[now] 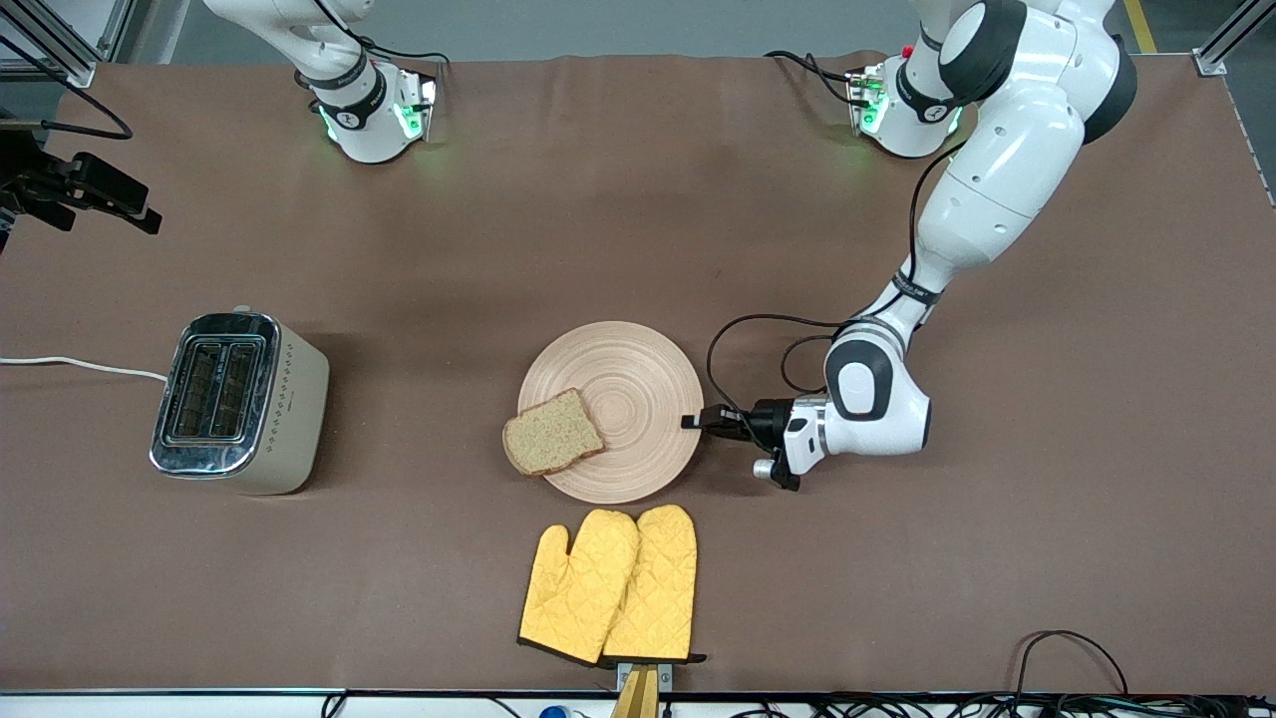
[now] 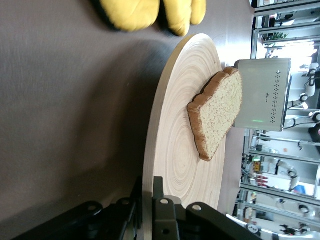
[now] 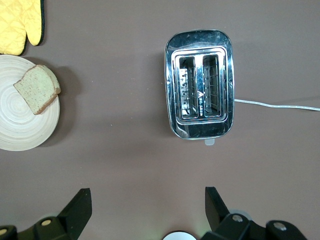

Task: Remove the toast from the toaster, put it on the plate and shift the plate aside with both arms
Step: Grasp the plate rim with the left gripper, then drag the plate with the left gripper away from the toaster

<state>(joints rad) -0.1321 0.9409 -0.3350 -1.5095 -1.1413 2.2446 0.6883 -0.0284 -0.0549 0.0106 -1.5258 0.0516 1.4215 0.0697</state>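
My left pincer (image 1: 692, 422) is clamped on the plate (image 1: 638, 384) rim at three o'clock; right pincer (image 3: 145, 205) hangs apart over the toaster (image 1: 239, 401); oven mitts (image 1: 610, 583) lie at six, toast (image 1: 551, 433) overhanging at eight.

Plate mid-table, toaster toward the right arm's end, mitts by the table's near edge
The toast (image 1: 553, 432) lies on the plate (image 1: 638, 369), overhanging its rim on the toaster's (image 1: 237, 402) side; the oven mitts (image 1: 610, 584) lie side by side, overlapping, nearer the front camera than the plate; the left gripper (image 1: 695, 421) clamps the plate's rim at the left arm's end; the right gripper (image 3: 145, 207) hangs spread over the table near the toaster
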